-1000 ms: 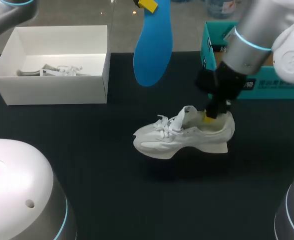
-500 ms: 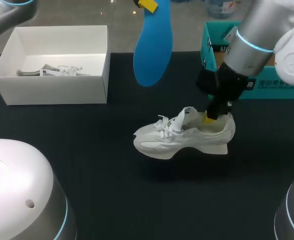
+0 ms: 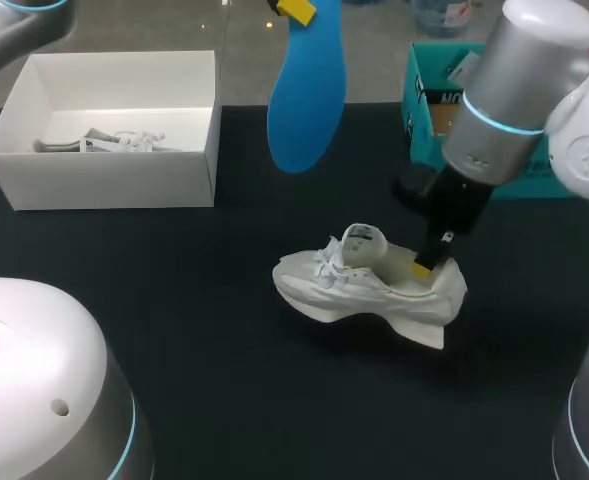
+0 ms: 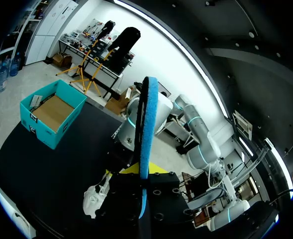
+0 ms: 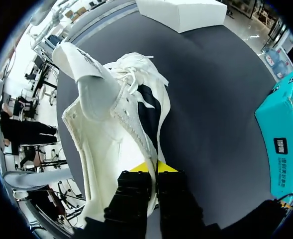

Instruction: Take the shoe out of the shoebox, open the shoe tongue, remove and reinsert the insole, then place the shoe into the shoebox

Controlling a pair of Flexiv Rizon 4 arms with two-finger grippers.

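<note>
The white shoe (image 3: 359, 287) is held tilted above the black table (image 3: 174, 300), its tongue (image 3: 362, 243) standing up. My right gripper (image 3: 426, 263) is shut on the shoe's heel-side collar. In the right wrist view the collar wall of the shoe (image 5: 119, 129) sits pinched between the yellow tips of that gripper (image 5: 153, 167). The blue insole (image 3: 307, 90) hangs high above the table's far side, held from above by my left gripper (image 3: 296, 9). From the left wrist the insole (image 4: 147, 119) shows edge-on, rising out of the shut gripper (image 4: 143, 172), with the shoe (image 4: 95, 197) below.
A white shoebox (image 3: 189, 178) stands at the far left with a second white shoe (image 3: 114, 141) inside. A teal box (image 3: 422, 95) stands at the far right behind my right arm. Bare black table lies in front of the shoe.
My right arm has turned and shifted a little toward the front right, tilting the shoe in the air so the tongue stands up. The insole and left gripper have stayed put.
</note>
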